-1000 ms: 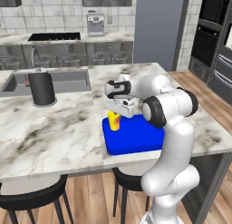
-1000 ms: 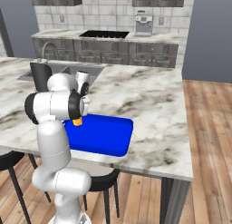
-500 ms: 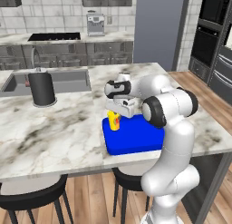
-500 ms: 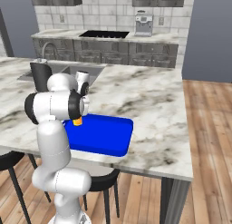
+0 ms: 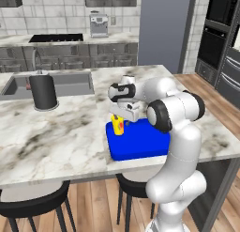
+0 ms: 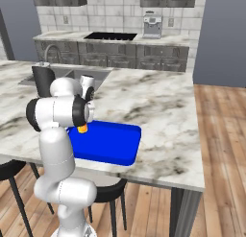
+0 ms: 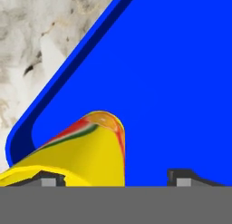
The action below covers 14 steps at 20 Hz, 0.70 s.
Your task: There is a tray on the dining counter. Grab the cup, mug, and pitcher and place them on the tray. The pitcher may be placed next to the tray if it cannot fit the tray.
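yellow slim tumbler cup (image 7: 86,150) (light, slick plastic; grip mid-body) stands lower left on bright blue tray (image 7: 181,82), gripper (image 7: 115,177) spread.

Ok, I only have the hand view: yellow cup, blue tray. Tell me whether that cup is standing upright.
Observer: Yes. In the left base view the cup stands upright in a corner of the tray.
Operator: Give me the tray's place on the counter.
Observer: It lies at the dining counter's near edge, above a black stool.
Operator: Name what else stands on that counter.
Observer: A black canister, beside the sink, well apart from the tray.
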Available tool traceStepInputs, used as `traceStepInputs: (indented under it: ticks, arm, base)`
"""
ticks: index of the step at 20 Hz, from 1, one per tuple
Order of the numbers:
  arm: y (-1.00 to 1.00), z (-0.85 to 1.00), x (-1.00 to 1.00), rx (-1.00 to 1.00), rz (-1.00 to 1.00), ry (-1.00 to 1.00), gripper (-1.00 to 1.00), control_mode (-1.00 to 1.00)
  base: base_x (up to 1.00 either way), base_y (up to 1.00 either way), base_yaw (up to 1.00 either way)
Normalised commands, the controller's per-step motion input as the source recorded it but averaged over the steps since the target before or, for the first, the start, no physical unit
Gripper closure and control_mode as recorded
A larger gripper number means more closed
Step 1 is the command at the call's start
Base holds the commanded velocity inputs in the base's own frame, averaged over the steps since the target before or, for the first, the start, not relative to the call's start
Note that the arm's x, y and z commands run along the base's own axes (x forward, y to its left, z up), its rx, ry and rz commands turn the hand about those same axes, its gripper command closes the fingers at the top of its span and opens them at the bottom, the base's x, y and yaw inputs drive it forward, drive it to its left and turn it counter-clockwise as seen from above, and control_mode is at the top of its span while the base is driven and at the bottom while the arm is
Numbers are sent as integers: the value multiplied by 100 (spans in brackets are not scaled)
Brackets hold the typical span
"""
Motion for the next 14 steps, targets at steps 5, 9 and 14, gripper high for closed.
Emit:
traceStepInputs:
  ticks: [5,9,14]
  arm:
    - [-1,0,0,0,0,0,-100,-100]
    - [-30,18,0,0,0,0,-100,-100]
    - [-45,49,-11,0,4,-1,-100,-100]
  base:
    - [0,0,0]
    - [0,0,0]
    - [0,0,0]
